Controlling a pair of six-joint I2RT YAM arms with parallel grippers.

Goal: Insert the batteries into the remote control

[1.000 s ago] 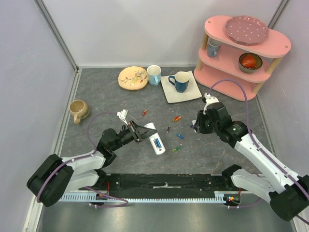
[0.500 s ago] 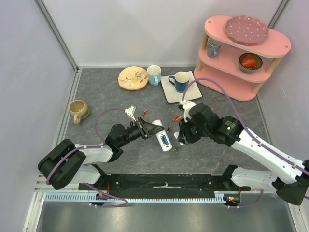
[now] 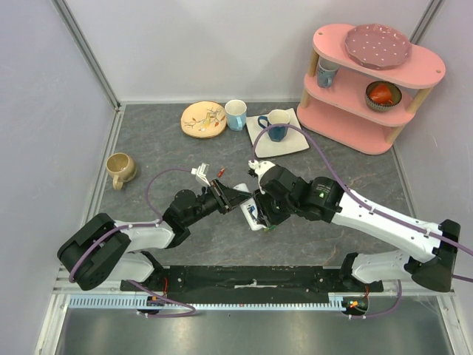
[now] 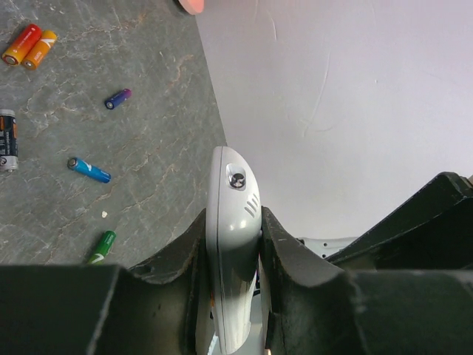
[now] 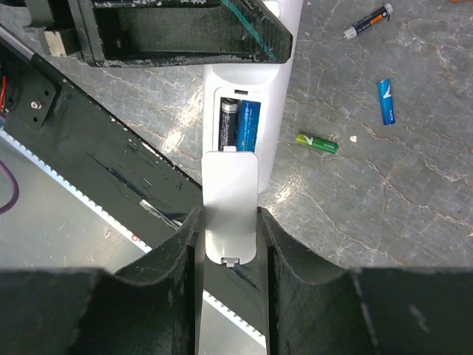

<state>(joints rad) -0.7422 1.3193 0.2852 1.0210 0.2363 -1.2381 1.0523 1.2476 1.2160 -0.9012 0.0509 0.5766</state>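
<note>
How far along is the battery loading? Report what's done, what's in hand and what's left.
Done: two batteries sit side by side in the remote. In hand: the left tool clamps the remote, and the right tool holds the cover just short of them, leaving them exposed. Left: seat the cover. A green battery and a blue battery lie loose on the table, apparently spare.

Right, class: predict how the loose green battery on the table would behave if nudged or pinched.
The green battery is a smooth cylinder lying on its side, so a sideways push would probably roll it. It looks rigid and, being small, likely light. Its round skin may slip when pinched.
</note>
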